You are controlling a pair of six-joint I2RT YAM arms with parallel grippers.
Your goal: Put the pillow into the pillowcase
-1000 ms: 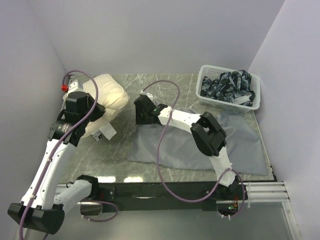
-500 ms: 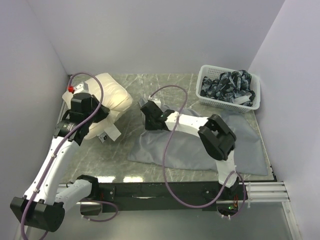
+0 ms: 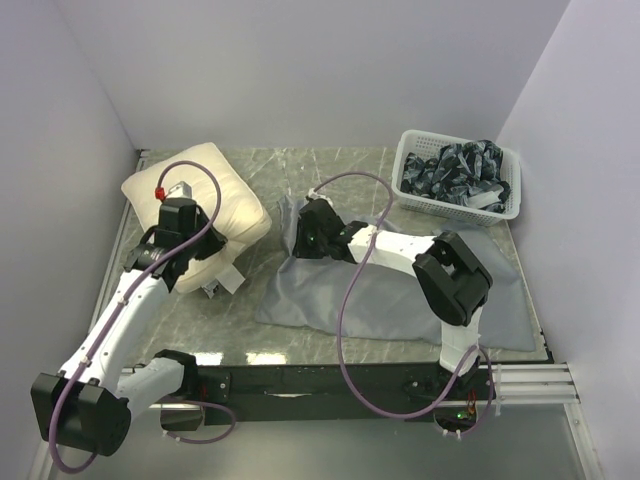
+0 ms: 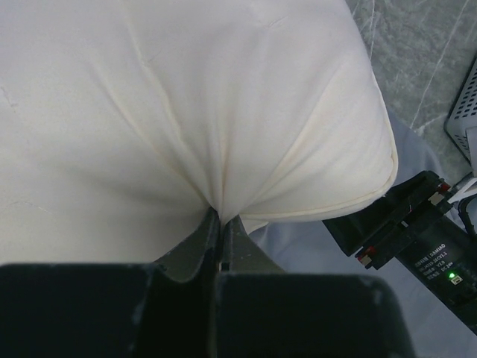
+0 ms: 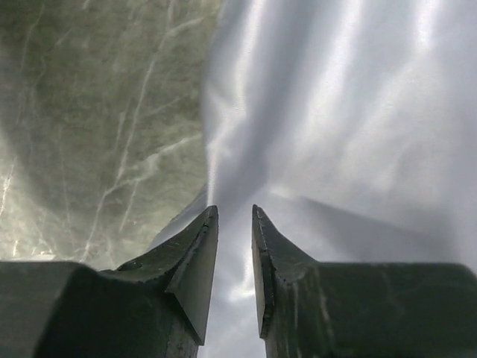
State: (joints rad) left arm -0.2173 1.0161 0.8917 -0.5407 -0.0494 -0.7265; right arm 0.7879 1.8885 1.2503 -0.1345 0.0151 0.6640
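The cream pillow point(image 3: 215, 190) lies at the back left of the table. My left gripper point(image 3: 203, 250) is shut on its near edge; in the left wrist view the fingertips point(image 4: 221, 218) pinch a puckered fold of the pillow point(image 4: 186, 97). The grey pillowcase point(image 3: 400, 290) lies spread over the middle and right. My right gripper point(image 3: 305, 228) is part open over its back left corner, which stands raised off the table. In the right wrist view the jaws point(image 5: 235, 212) stand narrowly apart with grey pillowcase fabric point(image 5: 335, 112) between them.
A white basket point(image 3: 505, 200) full of dark patterned cloths stands at the back right. Purple walls close in the table on the left, back and right. Bare marble table point(image 3: 260, 270) shows between pillow and pillowcase. The right arm's wrist shows in the left wrist view point(image 4: 417, 231).
My left gripper has pulled the pillow to the right and nearer, and it now lies flatter. My right gripper has moved right.
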